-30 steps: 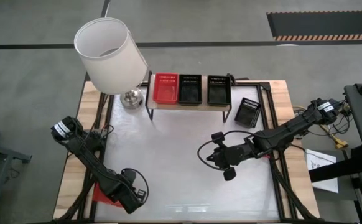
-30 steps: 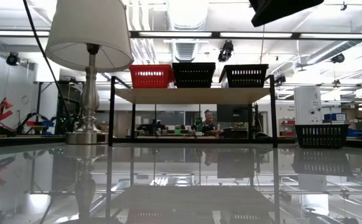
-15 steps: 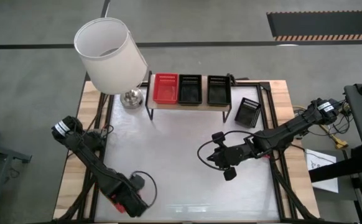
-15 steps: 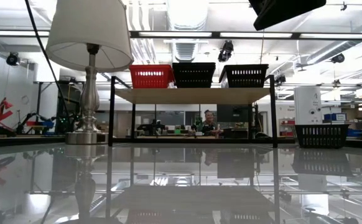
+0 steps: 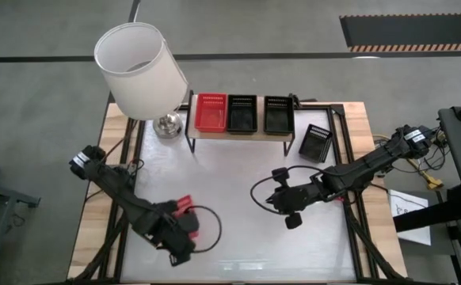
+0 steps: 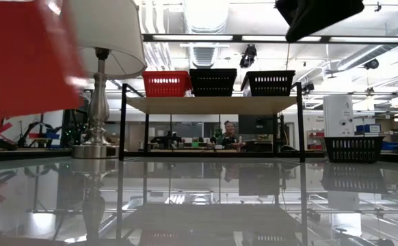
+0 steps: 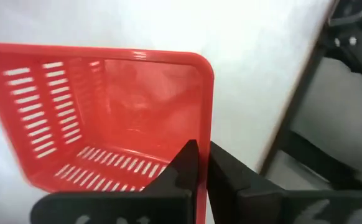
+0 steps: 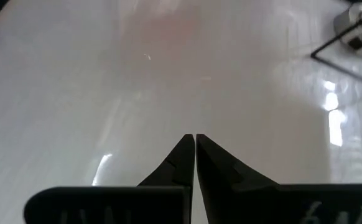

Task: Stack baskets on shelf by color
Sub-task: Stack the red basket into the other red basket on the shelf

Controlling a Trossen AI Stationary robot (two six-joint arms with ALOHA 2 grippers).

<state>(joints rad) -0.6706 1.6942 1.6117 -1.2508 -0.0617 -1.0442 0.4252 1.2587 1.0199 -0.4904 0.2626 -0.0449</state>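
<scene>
Red basket (image 7: 106, 118) clamped by one wall in left gripper (image 5: 184, 224) at table's seven o'clock, shelf (image 5: 241, 131) at twelve o'clock carried one red and two black baskets, right gripper (image 5: 278, 198) closed empty near centre.

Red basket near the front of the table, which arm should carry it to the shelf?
Left. The left gripper is already shut on the red basket's wall. The right gripper is shut and empty mid-table, with no basket near it.
</scene>
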